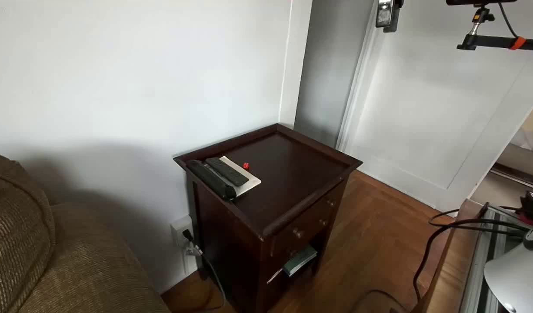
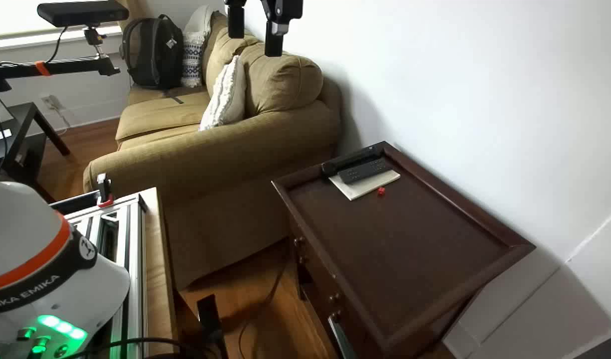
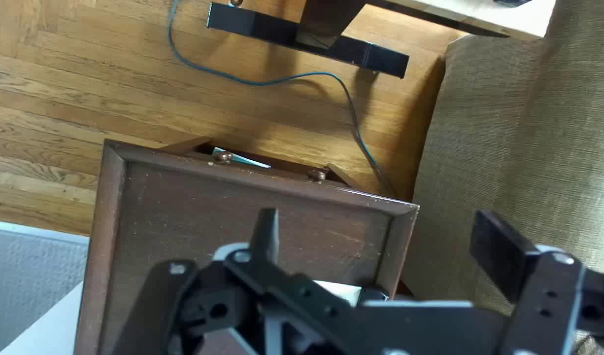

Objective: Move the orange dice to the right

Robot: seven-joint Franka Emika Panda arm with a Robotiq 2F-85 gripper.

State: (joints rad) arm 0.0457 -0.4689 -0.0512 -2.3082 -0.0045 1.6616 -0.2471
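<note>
Dark wood surface beside white wall. Orange dice just beside white pad. Claw well above, spread wide, holding nothing. Judged step 1: approach. Next move calls for centring over dice, then descending.

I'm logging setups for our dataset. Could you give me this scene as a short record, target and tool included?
target: orange dice, a small reddish cube
support: dark wooden nightstand
nearest item: flat white pad, close beside the dice
on the pad: dark remote, at least partly
alongside the remote: long black object
also in view: tan sofa
tool: open, holding nothing, higher than the nightstand
task status: dice on the nightstand top, not grasped
</note>
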